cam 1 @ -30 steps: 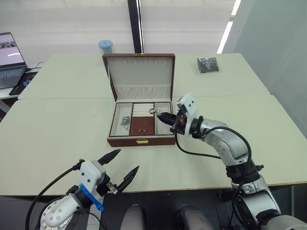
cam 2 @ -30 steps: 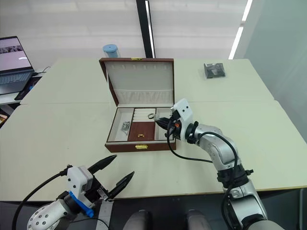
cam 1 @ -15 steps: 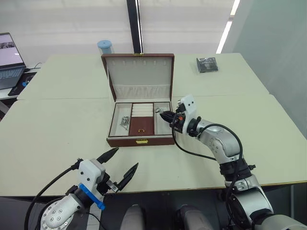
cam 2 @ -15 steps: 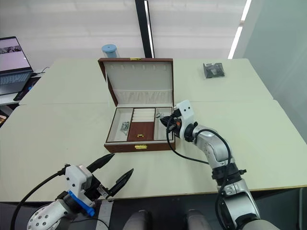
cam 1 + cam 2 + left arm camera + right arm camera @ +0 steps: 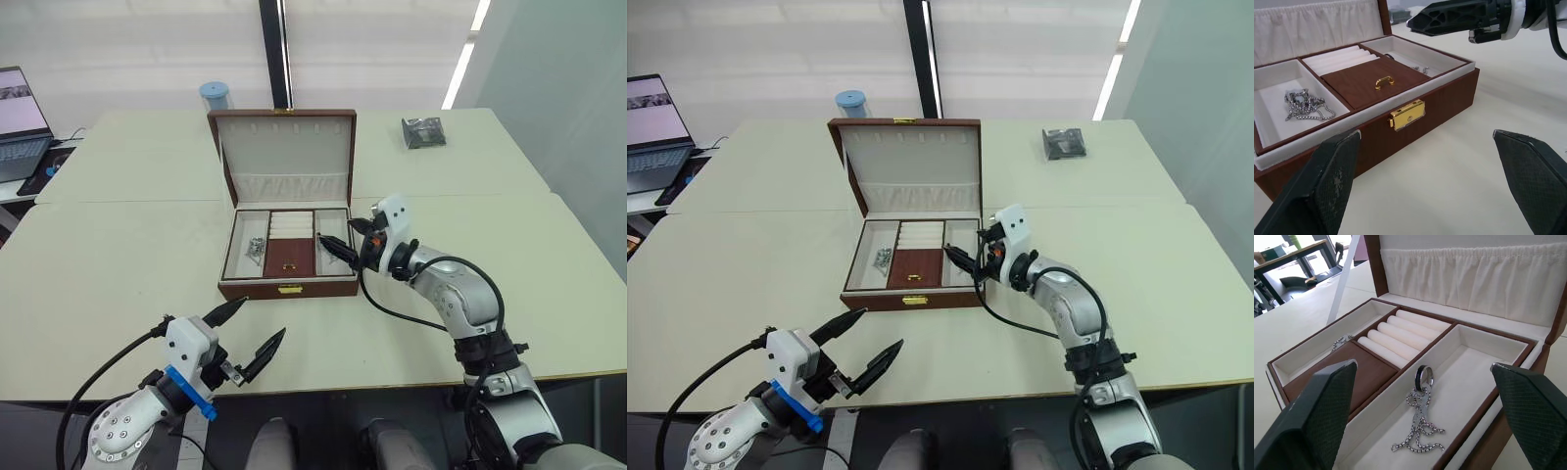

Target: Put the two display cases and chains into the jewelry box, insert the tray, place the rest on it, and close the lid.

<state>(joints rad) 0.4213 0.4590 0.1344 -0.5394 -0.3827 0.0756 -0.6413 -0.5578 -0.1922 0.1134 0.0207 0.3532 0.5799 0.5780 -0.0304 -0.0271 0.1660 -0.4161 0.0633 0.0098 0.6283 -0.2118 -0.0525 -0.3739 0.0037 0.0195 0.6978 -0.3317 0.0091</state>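
Note:
The jewelry box [image 5: 287,286] stands open mid-table, its lid [image 5: 284,147] upright. The tray [image 5: 1364,83] sits inside it. A heap of chains [image 5: 1302,104] lies in the tray's left compartment. Another chain with a dark ring [image 5: 1420,426] lies loose in the right compartment. My right gripper [image 5: 343,237] hovers open at the box's right end, just above that chain, with nothing between its fingers. Open too, my left gripper [image 5: 259,323] hangs low near the table's front edge, in front of the box. The display cases are hidden.
A dark packet [image 5: 423,131] lies at the back right of the table. A blue-lidded jar [image 5: 216,95] stands behind the box. A laptop [image 5: 20,117] sits on a side table at the far left.
My right gripper opened and let go of the ring-ended chain, which now lies in the tray's right compartment. The gripper drew back slightly to the right. The left arm barely moved.

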